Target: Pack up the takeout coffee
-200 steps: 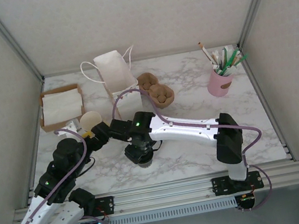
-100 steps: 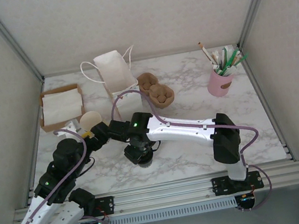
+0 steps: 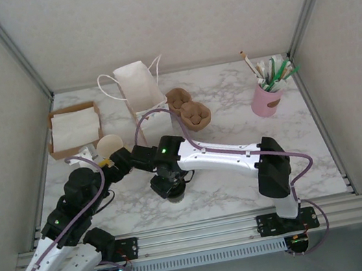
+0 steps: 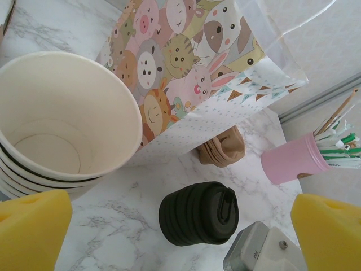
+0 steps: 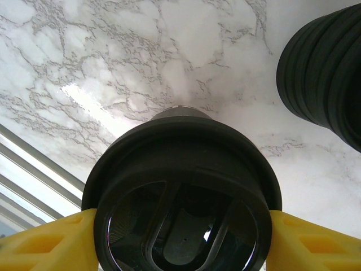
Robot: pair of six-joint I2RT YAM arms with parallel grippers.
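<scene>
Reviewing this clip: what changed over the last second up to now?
The right arm edged slightly to the left early on, then held still, carrying the black lid clamped in the right gripper. Nothing was taken or released. The left gripper, open by the cup stack, the lid stack and the bag stayed put.

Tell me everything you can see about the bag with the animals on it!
The bag looks like paper and is printed with cartoon animals: pigs, cats, bunnies and dogs, above a white dotted strip with little triangle flags. It stands upright and open near the back of the marble table. Its inside looks white, and thin white loop handles hang from its top. A brown pile sits close beside it; whether they touch is unclear.
</scene>
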